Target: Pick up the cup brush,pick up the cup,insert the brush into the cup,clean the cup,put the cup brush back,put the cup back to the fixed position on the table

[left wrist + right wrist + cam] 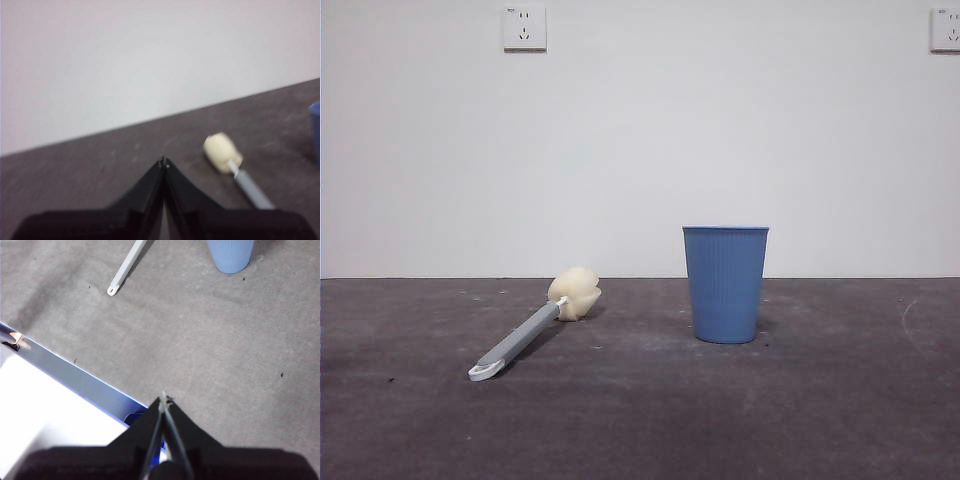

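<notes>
The cup brush (535,325) lies flat on the table (640,420), left of centre, its cream sponge head toward the wall and its white looped end toward the front. The blue ribbed cup (725,283) stands upright to its right, a short gap away. Neither arm shows in the front view. My left gripper (164,162) is shut and empty, hovering short of the brush's sponge head (222,152); the cup's edge (315,127) peeks in at the side. My right gripper (163,396) is shut and empty, well back from the brush handle (125,269) and the cup (230,254).
A plain white wall with two sockets (524,27) rises behind the table. In the right wrist view the table's front edge, a blue strip (70,375), runs close to that gripper, with a bright white area beyond it.
</notes>
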Robot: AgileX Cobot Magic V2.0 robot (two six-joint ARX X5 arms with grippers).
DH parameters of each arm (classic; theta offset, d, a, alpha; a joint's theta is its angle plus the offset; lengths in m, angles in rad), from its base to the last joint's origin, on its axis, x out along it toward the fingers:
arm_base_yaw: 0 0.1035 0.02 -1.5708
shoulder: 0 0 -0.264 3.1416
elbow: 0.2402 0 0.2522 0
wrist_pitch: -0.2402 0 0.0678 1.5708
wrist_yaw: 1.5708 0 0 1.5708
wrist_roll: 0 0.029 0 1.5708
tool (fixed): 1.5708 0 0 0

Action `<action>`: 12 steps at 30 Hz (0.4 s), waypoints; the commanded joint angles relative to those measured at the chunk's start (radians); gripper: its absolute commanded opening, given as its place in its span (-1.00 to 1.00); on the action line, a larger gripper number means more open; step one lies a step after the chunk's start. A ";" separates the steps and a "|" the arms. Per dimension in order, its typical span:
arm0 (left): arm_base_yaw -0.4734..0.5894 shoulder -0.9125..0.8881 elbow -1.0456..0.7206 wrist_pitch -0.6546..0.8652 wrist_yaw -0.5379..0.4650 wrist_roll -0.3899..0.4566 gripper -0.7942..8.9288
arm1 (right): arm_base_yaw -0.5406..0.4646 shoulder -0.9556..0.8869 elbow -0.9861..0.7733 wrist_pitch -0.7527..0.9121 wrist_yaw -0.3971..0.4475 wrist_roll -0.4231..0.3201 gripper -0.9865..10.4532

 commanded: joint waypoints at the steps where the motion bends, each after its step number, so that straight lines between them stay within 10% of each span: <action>1: 0.007 -0.033 -0.022 -0.097 -0.026 -0.020 -0.84 | 0.003 -0.001 0.005 0.004 0.003 0.006 -0.82; 12: 0.025 -0.149 -0.026 -0.367 -0.038 -0.080 -0.84 | 0.003 -0.001 0.005 0.003 0.003 0.006 -0.82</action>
